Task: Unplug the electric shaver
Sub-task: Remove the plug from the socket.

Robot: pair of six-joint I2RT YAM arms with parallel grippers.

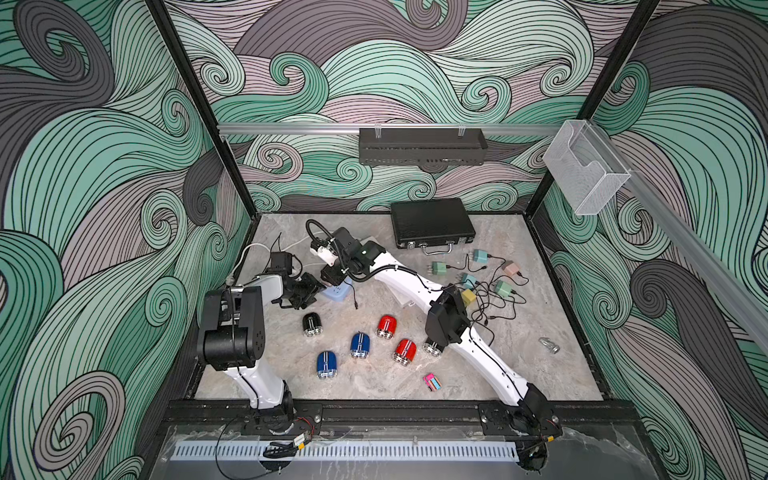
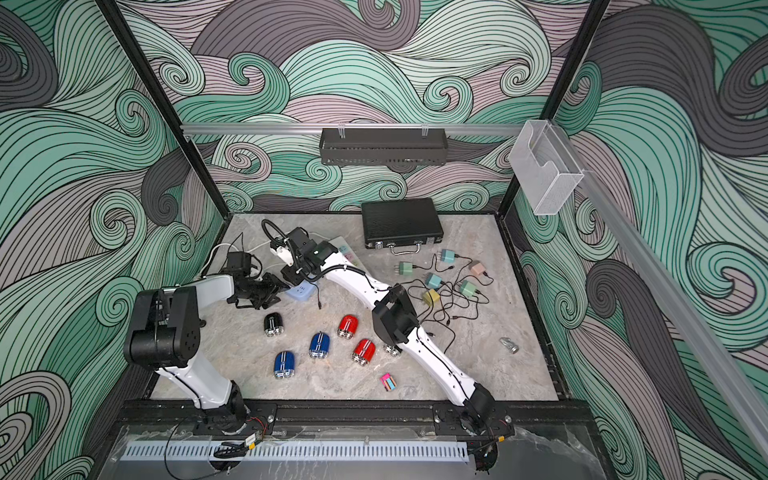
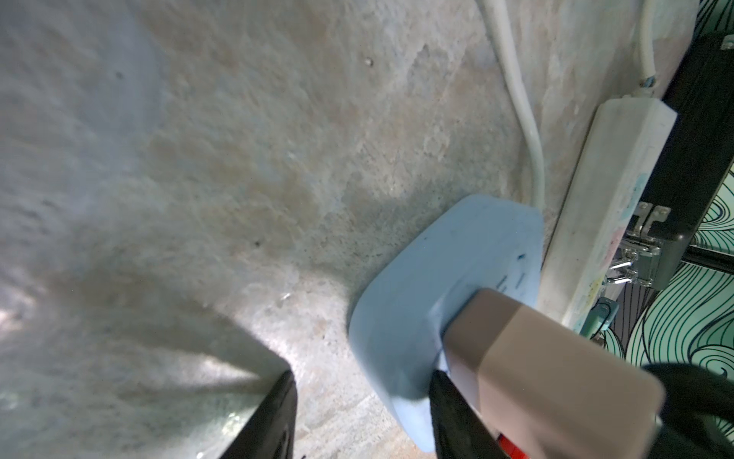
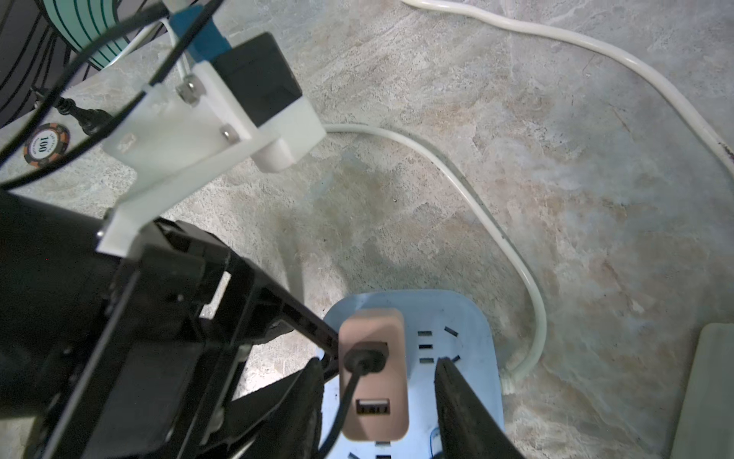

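A pink adapter [image 4: 373, 377] stands plugged into a light blue power strip [image 4: 468, 318], with a black cable [image 4: 349, 397] in its round port. My right gripper [image 4: 380, 361] is open and straddles the adapter, with a gap on one side. My left gripper [image 3: 363, 375] is open too. One of its fingers [image 3: 456, 413] rests on the strip [image 3: 449, 278] against the adapter [image 3: 536, 357]. In both top views the two grippers [image 1: 332, 276] [image 1: 316, 289] meet over the strip [image 1: 338, 293] [image 2: 302, 291]. Several shavers lie loose in front, among them a black one [image 1: 311, 324], a blue one [image 1: 360, 345] and a red one [image 1: 386, 326].
A black case [image 1: 432, 224] lies at the back. Several coloured adapters with tangled cables [image 1: 478, 286] lie to the right. A white power strip [image 3: 603, 206] and a white cord [image 4: 476, 206] lie behind the blue strip. A poker chip [image 4: 47, 144], a pink card [image 1: 433, 381] and a silver object [image 1: 548, 345] also lie about.
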